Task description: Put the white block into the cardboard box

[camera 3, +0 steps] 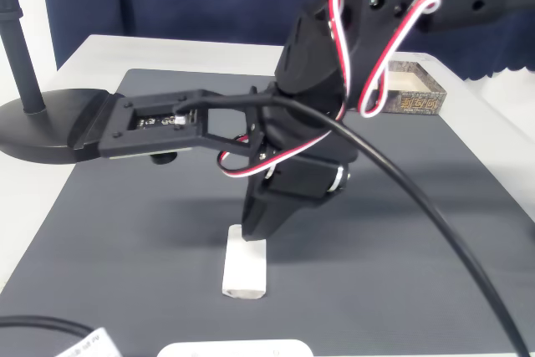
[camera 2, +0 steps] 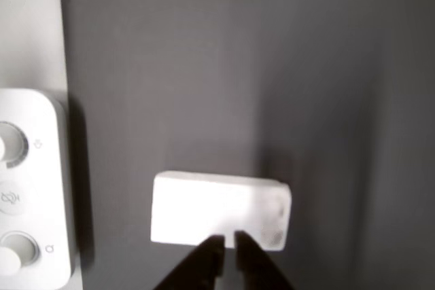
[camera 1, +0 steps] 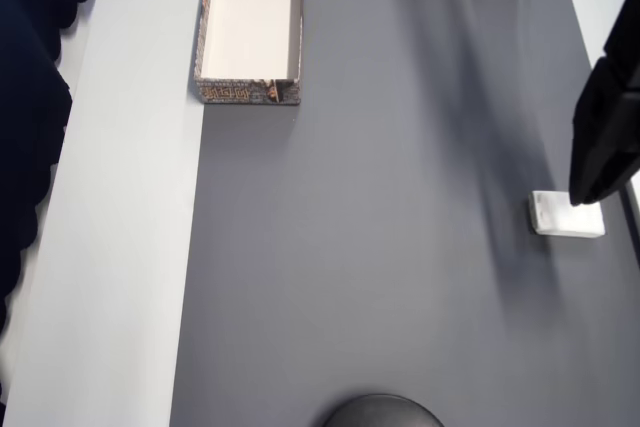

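Overhead view: white block (camera 1: 567,215) lies flat on grey mat (camera 1: 400,247) at approx 3 o'clock, cardboard box (camera 1: 250,27) far off at 11 o'clock, nothing inside. End effector (camera 2: 228,242) sits over block's near edge in wrist view, tips nearly together, gripping nothing. Task barely begun: grasp, lift, carry, drop all left.

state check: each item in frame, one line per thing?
white block: lying flat on the grey mat, not gripped, outside the box.
cardboard box: open top, nothing inside, at the mat's far corner.
gripper: fingertips nearly closed, right at the block's edge, holding nothing.
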You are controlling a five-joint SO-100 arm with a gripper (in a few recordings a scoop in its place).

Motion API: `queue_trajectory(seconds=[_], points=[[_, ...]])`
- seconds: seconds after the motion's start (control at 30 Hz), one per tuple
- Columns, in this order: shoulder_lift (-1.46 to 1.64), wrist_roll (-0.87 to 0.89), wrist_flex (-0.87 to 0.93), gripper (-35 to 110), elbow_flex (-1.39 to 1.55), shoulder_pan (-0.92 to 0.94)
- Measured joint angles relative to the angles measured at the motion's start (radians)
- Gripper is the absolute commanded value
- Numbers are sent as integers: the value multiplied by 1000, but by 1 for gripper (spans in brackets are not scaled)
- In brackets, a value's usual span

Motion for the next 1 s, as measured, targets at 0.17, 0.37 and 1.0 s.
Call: queue_trajectory(seconds=[0.17, 0.37, 1.0], points=[[0, 0, 23, -2, 0, 0], [0, 0, 26, -2, 0, 0], [-23, 150, 46, -2, -49, -6]])
